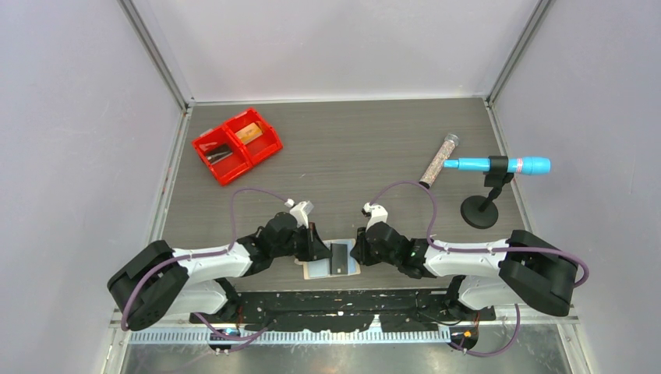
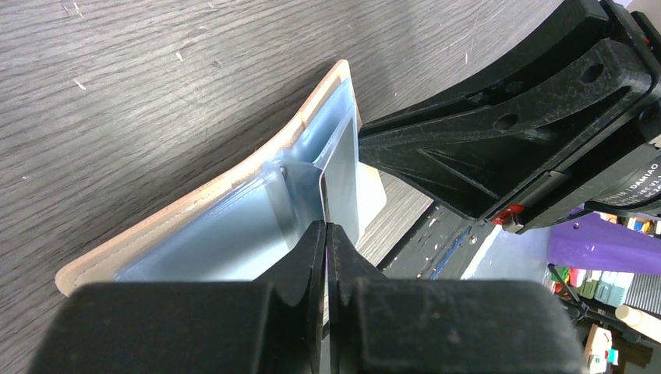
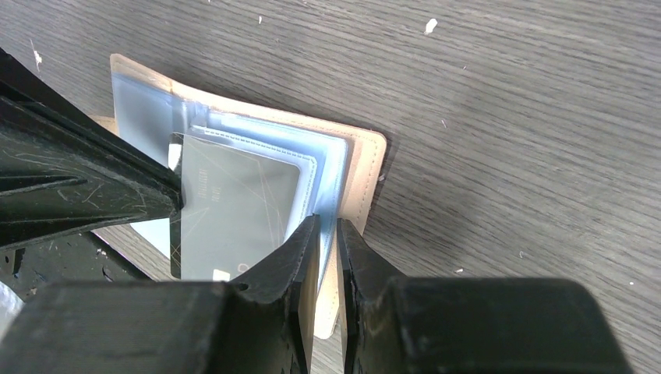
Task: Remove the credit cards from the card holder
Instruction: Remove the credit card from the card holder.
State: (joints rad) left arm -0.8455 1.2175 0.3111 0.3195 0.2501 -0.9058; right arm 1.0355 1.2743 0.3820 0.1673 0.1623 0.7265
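The tan card holder [image 1: 321,269] lies spread open near the table's front edge, between both arms. Its blue-grey inner panels [image 2: 218,241] face up, and its tan rim [image 3: 366,183] bends upward. A dark grey credit card [image 3: 234,210] sticks partway out of a sleeve. My left gripper [image 2: 326,226] is shut on the edge of that card [image 2: 343,179]. My right gripper [image 3: 327,222] is shut on the holder's right edge, clamping leather and panel together. The two grippers almost meet over the holder in the top view, left gripper [image 1: 319,251] and right gripper [image 1: 361,251].
A red two-compartment bin [image 1: 237,145] with small items stands at the back left. A glitter-filled tube [image 1: 440,160] and a blue pen-like tool [image 1: 499,165] on a black stand [image 1: 478,212] are at the right. The table edge is just in front of the holder.
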